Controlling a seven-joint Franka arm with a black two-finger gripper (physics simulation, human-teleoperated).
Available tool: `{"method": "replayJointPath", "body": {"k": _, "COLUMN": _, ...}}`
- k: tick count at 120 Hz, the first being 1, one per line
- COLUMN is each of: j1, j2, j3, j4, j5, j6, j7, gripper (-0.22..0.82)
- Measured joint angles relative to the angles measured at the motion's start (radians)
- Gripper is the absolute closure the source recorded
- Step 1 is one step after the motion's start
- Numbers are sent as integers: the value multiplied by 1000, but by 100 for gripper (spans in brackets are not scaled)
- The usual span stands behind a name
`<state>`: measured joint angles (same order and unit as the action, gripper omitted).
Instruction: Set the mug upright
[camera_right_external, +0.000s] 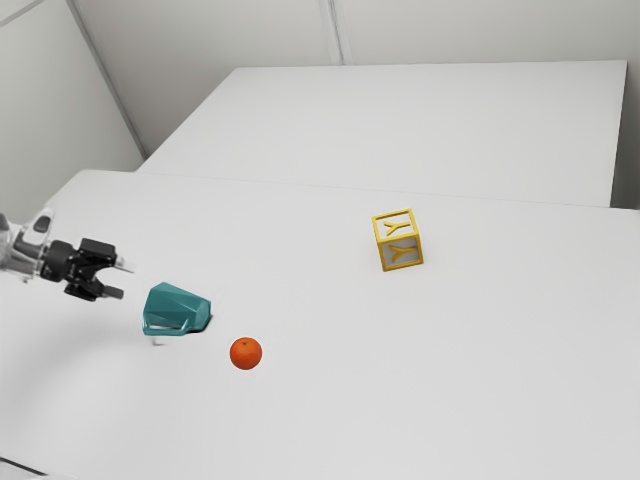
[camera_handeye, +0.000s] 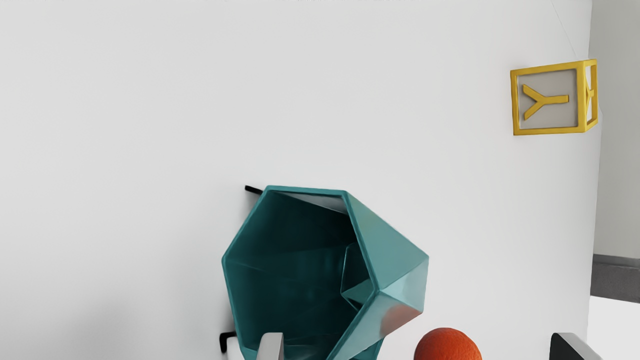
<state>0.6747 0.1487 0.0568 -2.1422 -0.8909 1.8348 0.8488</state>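
Observation:
In the exterior view the teal faceted mug (camera_right_external: 178, 308) lies on its side on the white table, its mouth toward the arm and its handle toward the orange's side. The gripper (camera_right_external: 124, 280) is at the exterior view's left, just short of the mug's mouth and apart from it, with its fingers spread. The wrist view looks into the hollow of the mug (camera_handeye: 300, 265); one fingertip overlaps its rim in the picture. The gripper (camera_handeye: 417, 346) stands open there, with nothing held between the fingertips.
An orange (camera_right_external: 246, 353) rests close to the mug's base end, toward the exterior view's bottom. A yellow-framed letter block (camera_right_external: 398, 240) stands farther off to the exterior view's right. Behind the table (camera_right_external: 480, 380) is another white surface (camera_right_external: 400, 120), with walls beyond.

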Motion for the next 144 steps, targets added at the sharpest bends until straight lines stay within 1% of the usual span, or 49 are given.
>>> {"method": "replayJointPath", "body": {"k": 31, "j1": -9, "j2": 47, "j3": -3, "j4": 2, "j5": -41, "j6": -3, "j7": 78, "gripper": 3}}
{"method": "replayJointPath", "body": {"k": 48, "j1": -17, "j2": 54, "j3": -5, "j4": -1, "j5": -45, "j6": -5, "j7": 104, "gripper": 3}}
{"method": "replayJointPath", "body": {"k": 89, "j1": -46, "j2": 87, "j3": -9, "j4": -3, "j5": -44, "j6": -15, "j7": 120, "gripper": 2}}
{"method": "replayJointPath", "body": {"k": 144, "j1": -82, "j2": 106, "j3": -15, "j4": -3, "j5": -47, "j6": -18, "j7": 138, "gripper": 3}}
